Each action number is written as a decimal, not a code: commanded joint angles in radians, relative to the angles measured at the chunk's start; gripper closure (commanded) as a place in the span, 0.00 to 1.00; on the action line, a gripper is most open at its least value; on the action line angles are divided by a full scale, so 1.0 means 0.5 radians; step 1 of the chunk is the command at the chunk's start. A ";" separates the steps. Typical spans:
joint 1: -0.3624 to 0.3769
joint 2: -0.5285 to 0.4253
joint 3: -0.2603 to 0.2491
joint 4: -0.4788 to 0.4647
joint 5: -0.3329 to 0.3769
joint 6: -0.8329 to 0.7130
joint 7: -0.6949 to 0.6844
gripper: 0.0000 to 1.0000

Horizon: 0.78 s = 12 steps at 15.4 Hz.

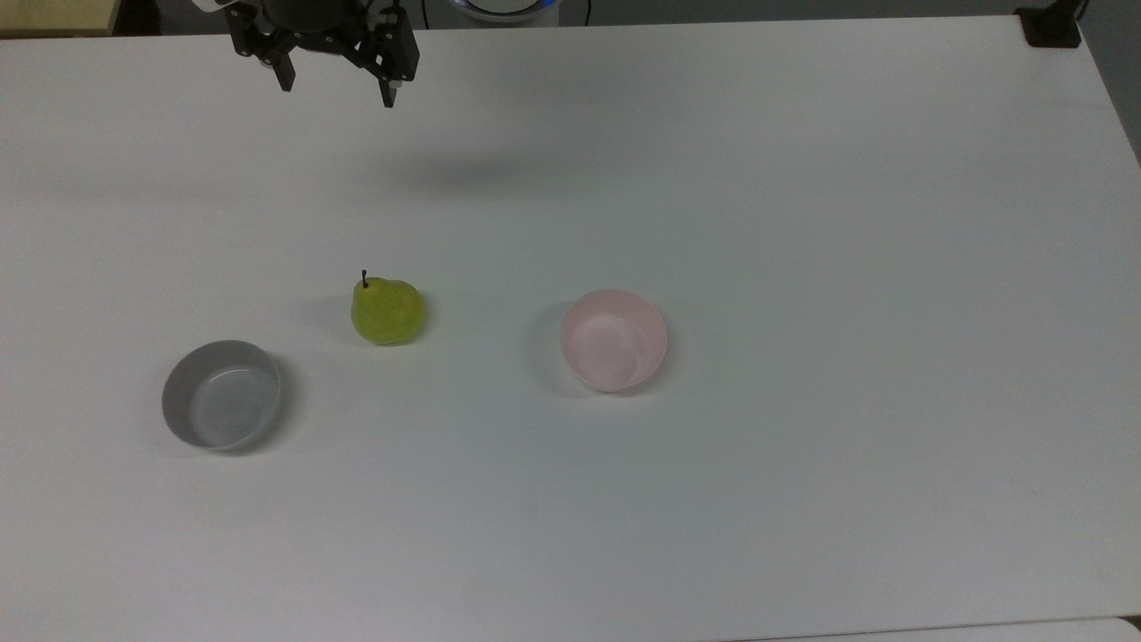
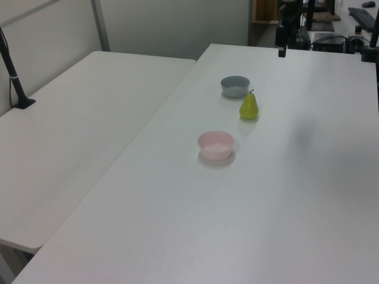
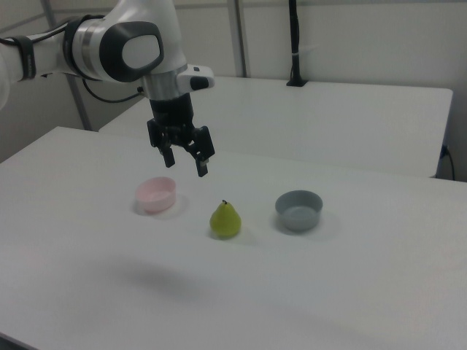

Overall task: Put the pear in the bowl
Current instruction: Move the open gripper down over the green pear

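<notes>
The yellow-green pear [image 1: 388,311] stands upright on the white table [image 1: 802,223], its dark stem up; it appears too in the left view [image 2: 249,106] and the right view [image 3: 225,219]. The pale pink bowl [image 1: 613,340] sits to the pear's right in the top view, a short gap between them [image 2: 216,145] [image 3: 156,194]. My gripper [image 1: 337,89] hangs open and empty high over the table's far edge at the top view's upper left, well away from the pear [image 3: 186,163].
A grey bowl [image 1: 221,394] sits to the pear's left in the top view [image 3: 298,209]. A second white table [image 2: 71,130] adjoins on the left view's left. A black clamp post [image 1: 1052,25] stands at the top view's far right corner.
</notes>
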 commanded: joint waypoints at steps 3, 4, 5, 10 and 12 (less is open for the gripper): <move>0.030 0.110 -0.041 0.114 -0.024 -0.028 -0.010 0.00; 0.030 0.117 -0.041 0.123 -0.024 -0.025 -0.013 0.00; 0.027 0.123 -0.041 0.129 -0.024 -0.025 -0.019 0.00; 0.027 0.254 -0.087 0.236 0.040 -0.010 -0.050 0.00; 0.023 0.343 -0.093 0.258 0.053 0.009 -0.059 0.00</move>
